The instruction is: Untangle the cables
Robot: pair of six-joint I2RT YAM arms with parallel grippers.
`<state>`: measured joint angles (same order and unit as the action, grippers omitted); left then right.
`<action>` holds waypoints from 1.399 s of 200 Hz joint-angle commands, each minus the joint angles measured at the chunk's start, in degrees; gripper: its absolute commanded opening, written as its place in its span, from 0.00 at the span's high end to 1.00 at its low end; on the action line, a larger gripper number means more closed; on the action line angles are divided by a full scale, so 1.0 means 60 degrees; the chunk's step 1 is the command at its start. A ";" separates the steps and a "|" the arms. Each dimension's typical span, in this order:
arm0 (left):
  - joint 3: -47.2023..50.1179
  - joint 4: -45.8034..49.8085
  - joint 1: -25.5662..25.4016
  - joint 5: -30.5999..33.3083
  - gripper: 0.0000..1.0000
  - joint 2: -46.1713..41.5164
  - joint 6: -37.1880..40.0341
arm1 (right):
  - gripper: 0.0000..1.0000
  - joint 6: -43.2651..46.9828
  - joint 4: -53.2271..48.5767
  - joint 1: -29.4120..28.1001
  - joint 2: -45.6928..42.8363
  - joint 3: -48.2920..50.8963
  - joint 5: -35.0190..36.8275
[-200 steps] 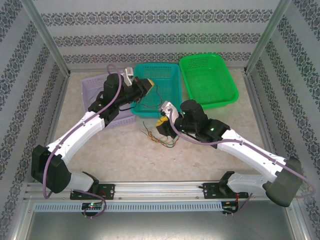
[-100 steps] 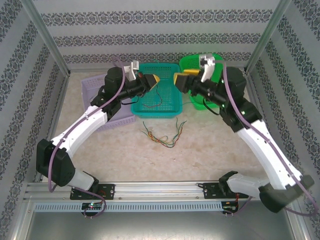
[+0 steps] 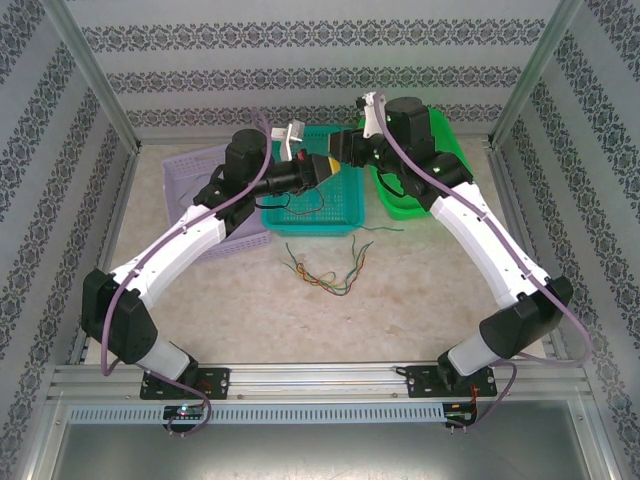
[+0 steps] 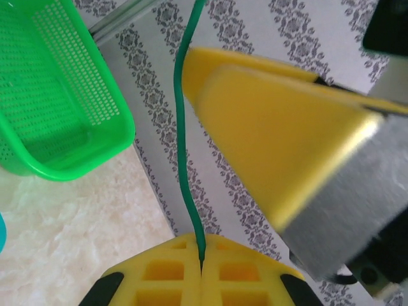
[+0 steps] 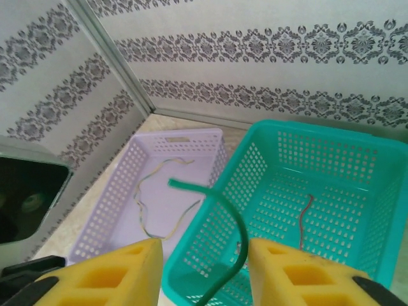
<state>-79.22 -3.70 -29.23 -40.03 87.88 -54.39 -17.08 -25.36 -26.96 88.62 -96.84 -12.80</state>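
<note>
Green cable (image 4: 179, 121) pinched in left gripper (image 4: 201, 269) over teal basket (image 5: 357, 191), right gripper (image 5: 201, 280) jaws apart around it, loose cables (image 3: 322, 268) nearby

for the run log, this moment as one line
left gripper shut on green cable | right gripper open around it | both over teal basket | tangle on table

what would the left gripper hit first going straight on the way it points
Most likely the right gripper: its yellow finger sits just ahead of the left gripper, which pinches a green cable; depth is unclear.
</note>
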 commanded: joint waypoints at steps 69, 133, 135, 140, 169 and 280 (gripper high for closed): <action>-0.0215 0.0593 -0.0751 -0.0053 1.00 0.0113 0.0681 | 1.00 -0.2623 0.0577 0.1374 0.0320 -0.0515 -0.0349; -0.0441 0.1005 -0.0819 0.0036 1.00 0.0200 0.0925 | 1.00 -0.3121 0.0856 0.1745 -0.0346 0.0532 -0.0834; -0.0458 0.1018 -0.0824 0.0043 1.00 0.0213 0.0922 | 1.00 -0.3208 0.0887 0.1766 -0.0372 0.0567 -0.0865; -0.0474 0.1049 -0.0830 0.0023 1.00 0.0223 0.0946 | 1.00 -0.3378 0.0963 0.1819 -0.0400 0.0621 -0.0970; -0.0668 0.1369 -0.0885 -0.0044 1.00 0.0393 0.1048 | 0.73 -0.3023 0.0760 0.1821 -0.0288 0.0180 -0.1675; -0.1131 0.2097 -0.0899 -0.0169 1.00 0.0545 0.1419 | 0.62 0.2025 -0.2106 0.0297 0.0006 -0.0587 0.1731</action>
<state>-83.94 7.57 -34.09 -39.62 90.76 -47.48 -7.40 -35.94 -25.26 87.00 -98.17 -6.15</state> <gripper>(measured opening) 0.049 0.474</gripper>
